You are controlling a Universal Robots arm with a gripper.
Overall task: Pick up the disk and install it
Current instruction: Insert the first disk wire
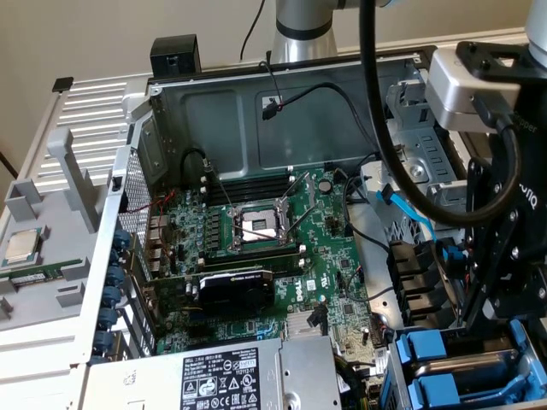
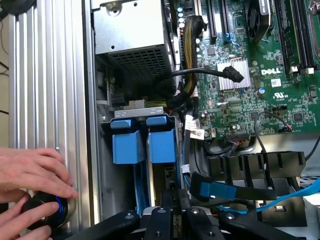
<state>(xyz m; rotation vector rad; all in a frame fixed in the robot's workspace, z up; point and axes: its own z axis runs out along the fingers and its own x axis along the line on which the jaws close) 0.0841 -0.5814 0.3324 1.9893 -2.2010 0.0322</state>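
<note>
Black claw (image 2: 172, 212), fingers nearly together and seemingly pinching the thin edge of the disk (image 2: 170, 182), stands low in the drive bay beside two blue carriers (image 2: 145, 145), a person's hands (image 2: 32, 192) on a black knob nearby, green motherboard (image 1: 256, 239) further back in the open case.

A plain beige wall (image 1: 102, 34) stands at the far side, evenly lit. At the exterior view's left, a pale ribbed surface (image 1: 51, 282) lies beside the open computer case (image 1: 222, 102).
</note>
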